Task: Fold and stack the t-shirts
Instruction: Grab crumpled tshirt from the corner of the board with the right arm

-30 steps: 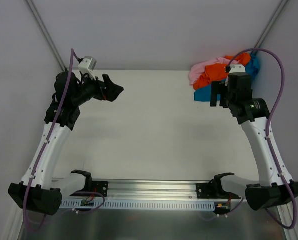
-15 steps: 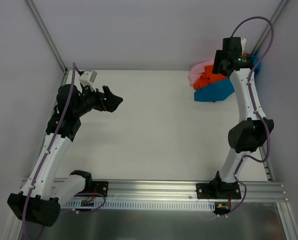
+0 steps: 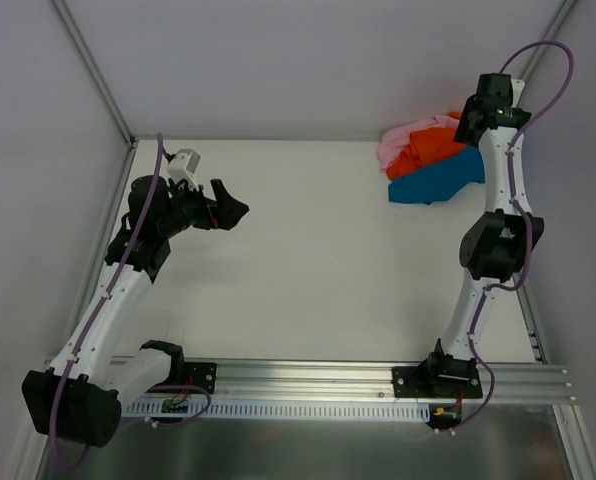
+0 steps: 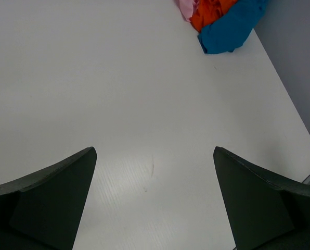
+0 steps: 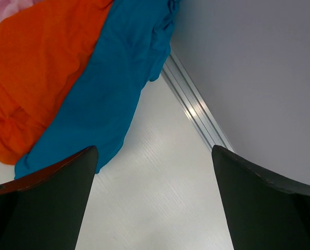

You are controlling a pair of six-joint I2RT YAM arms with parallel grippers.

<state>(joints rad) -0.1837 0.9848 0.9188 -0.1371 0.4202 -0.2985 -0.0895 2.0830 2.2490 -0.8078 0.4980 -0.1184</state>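
The left end effector hangs over the left part of the white surface. Its jaws stand wide apart and hold nothing. Compared with one second ago, it has come only a little nearer to the arm bases.

The three shirts lie crumpled in one heap at the far right corner. The pink t-shirt is at the left of the heap, the orange t-shirt is in the middle, and the teal-blue t-shirt is at the near right. None is folded.

The right end effector was higher and in front of the heap before. The arm is now stretched up over the heap, beside the metal rail. The jaws are fully spread and empty.
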